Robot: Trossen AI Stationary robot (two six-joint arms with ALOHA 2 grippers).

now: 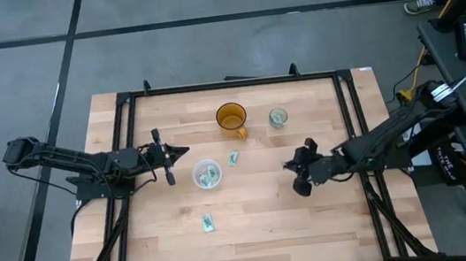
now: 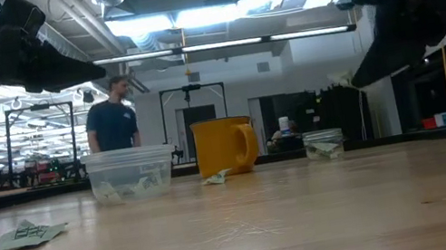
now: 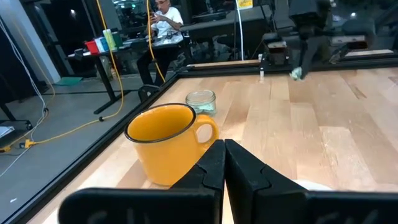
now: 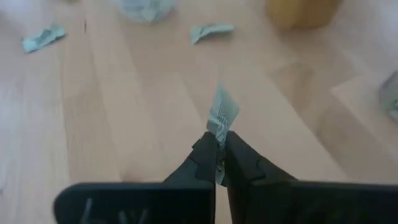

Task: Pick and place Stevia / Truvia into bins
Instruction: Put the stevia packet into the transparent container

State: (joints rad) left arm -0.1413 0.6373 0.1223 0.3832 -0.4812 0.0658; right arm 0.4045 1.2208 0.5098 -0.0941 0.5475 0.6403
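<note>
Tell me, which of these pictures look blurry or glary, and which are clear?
High view: evenly lit and clear. Low view: bright ceiling lights glare, leaving both arms as dark silhouettes. Left wrist view: the orange mug is sharp. Right wrist view: soft and washed out, though the packet pinched in the right gripper shows.

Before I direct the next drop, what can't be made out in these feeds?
- Packet count in the wider cup: too small in the high view, blurred behind the cup wall in the low view.
- Contents of the narrower cup: only a green smudge.
- Print on the packet in the right pincer: blurred in its wrist view.
- Left pincer blocks the table below it in its wrist view.
</note>
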